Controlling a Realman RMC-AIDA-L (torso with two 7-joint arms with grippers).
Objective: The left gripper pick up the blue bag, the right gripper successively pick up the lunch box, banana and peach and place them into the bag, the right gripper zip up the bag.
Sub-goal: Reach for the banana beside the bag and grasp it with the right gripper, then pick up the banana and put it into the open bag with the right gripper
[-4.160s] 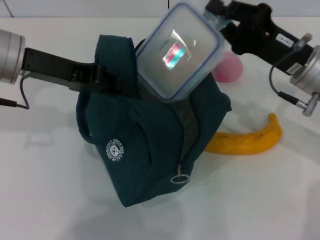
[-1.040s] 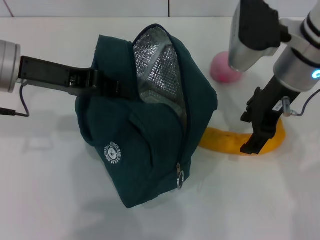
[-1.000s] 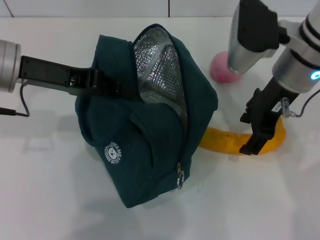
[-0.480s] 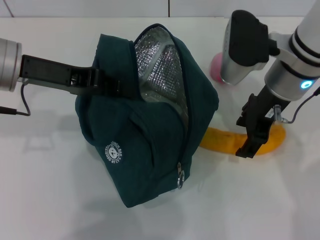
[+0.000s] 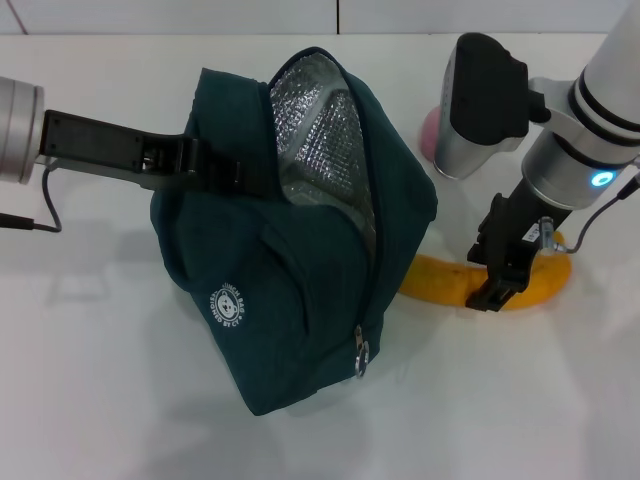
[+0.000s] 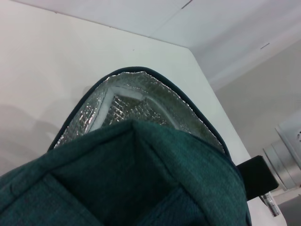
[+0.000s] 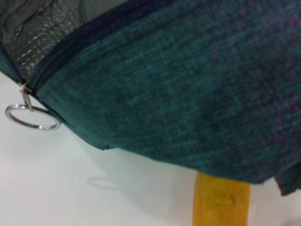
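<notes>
Banana step: the right gripper (image 5: 497,283) straddles the banana (image 5: 440,283), apparently unclamped. The left gripper (image 5: 205,168) grips the blue bag (image 5: 300,300). Next, close and lift.

The blue bag (image 5: 290,240) stands tilted on the white table (image 5: 100,400), its mouth open and the silver lining visible. The left gripper (image 5: 215,172) comes from the left side of the bag and holds its upper edge with closed jaws. To the right of the bag lies the banana (image 5: 450,282), one end hidden behind the bag. The right gripper (image 5: 497,280) is directly over the banana, pointing down, and its jaws reach the fruit. Behind the right arm, close to the bag, only a small part of the pink peach (image 5: 428,130) is visible.
</notes>
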